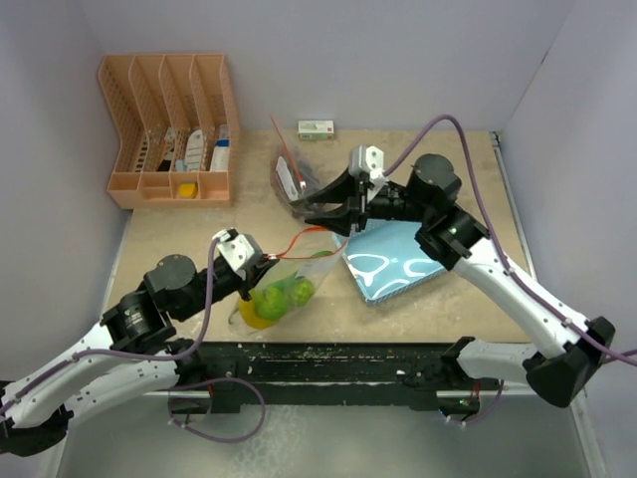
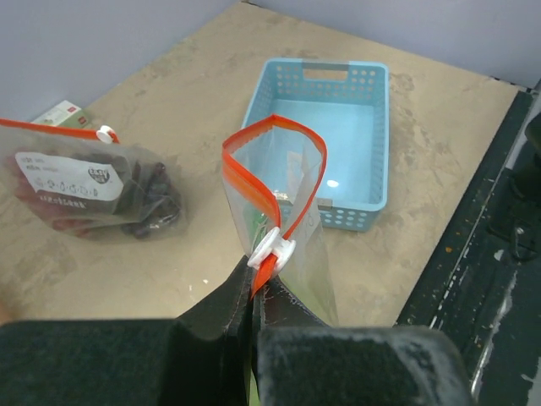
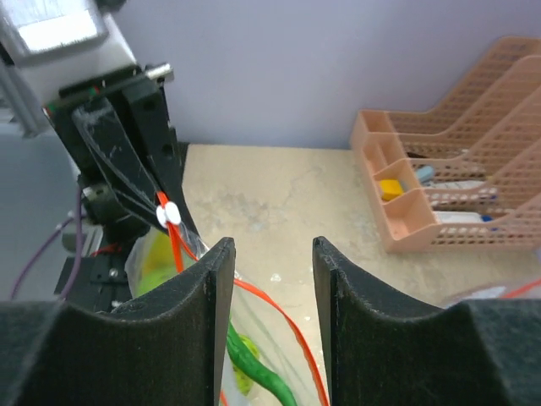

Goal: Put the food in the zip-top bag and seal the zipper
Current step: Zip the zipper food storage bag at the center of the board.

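Note:
The clear zip-top bag lies at the front middle of the table. Inside it are round green fruits, a yellow banana and a long green pepper. Its orange-red zipper stands open in a loop. My left gripper is shut on the zipper's end, just below the white slider. My right gripper is open above the bag's mouth, with the zipper strip running below its fingers and nothing between them. From above, the right gripper hovers past the bag's far end.
An empty light-blue basket sits right of the bag. A second clear bag holding dark fruit lies behind, with a small box beyond it. An orange file organiser stands at the back left.

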Robot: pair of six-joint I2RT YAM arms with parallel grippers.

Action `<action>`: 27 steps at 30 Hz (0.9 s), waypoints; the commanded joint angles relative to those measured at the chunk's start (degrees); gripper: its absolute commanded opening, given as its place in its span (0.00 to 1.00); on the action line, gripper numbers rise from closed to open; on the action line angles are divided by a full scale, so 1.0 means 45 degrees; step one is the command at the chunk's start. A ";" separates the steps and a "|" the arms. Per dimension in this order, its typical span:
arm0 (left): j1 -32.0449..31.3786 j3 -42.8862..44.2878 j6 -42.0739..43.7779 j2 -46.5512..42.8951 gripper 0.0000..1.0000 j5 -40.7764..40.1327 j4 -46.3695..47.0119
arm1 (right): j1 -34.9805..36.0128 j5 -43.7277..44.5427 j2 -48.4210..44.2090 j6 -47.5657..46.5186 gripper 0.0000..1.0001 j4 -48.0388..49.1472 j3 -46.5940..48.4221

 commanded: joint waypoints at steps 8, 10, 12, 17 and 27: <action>0.0006 0.1363 -0.1166 0.0113 0.00 -0.0217 -0.1360 | 0.1265 -0.2284 0.1695 -0.1387 0.44 0.0290 0.0733; 0.0005 0.1369 -0.1271 0.0258 0.00 -0.0219 -0.1472 | 0.1401 -0.2337 0.1627 -0.1199 0.44 0.0568 0.0649; 0.0005 0.1363 -0.1340 0.0362 0.00 -0.0201 -0.1478 | 0.1595 -0.2260 0.1586 -0.1153 0.43 0.0664 0.0674; 0.0005 0.1339 -0.1471 0.0500 0.00 -0.0151 -0.1407 | 0.2114 -0.2024 0.1619 -0.1192 0.42 0.0552 0.0651; 0.0008 0.1559 -0.1481 0.0412 0.00 -0.0295 -0.1586 | 0.2718 -0.1149 0.2033 -0.1795 0.38 -0.0291 0.0589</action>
